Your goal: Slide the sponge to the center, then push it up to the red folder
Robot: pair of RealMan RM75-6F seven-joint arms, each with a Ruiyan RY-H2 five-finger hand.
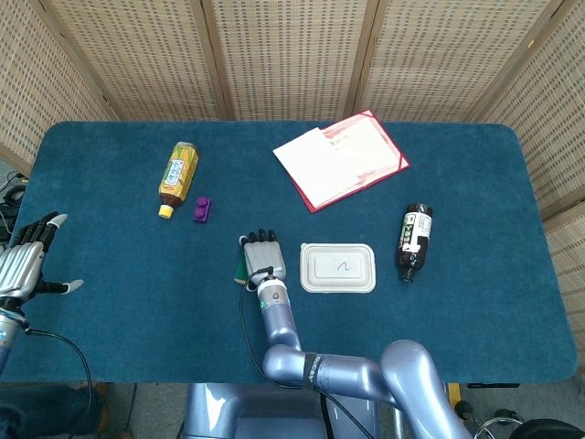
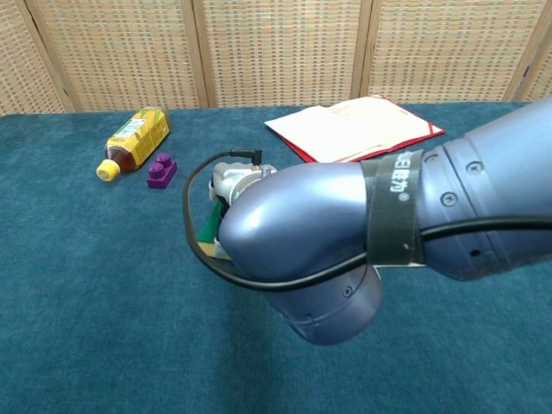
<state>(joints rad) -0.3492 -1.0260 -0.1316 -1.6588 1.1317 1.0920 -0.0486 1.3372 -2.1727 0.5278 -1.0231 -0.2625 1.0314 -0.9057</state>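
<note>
My right hand (image 1: 263, 260) lies flat, fingers extended, on the sponge (image 1: 241, 264), about to slide it toward center. Once it is there, I am to push it ahead toward the red folder (image 1: 342, 158).

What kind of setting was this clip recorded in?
Probably a staged lab or test booth: woven screen panels wall in a table covered in blue cloth, with unrelated props laid out, such as a red folder and tea bottle.
</note>
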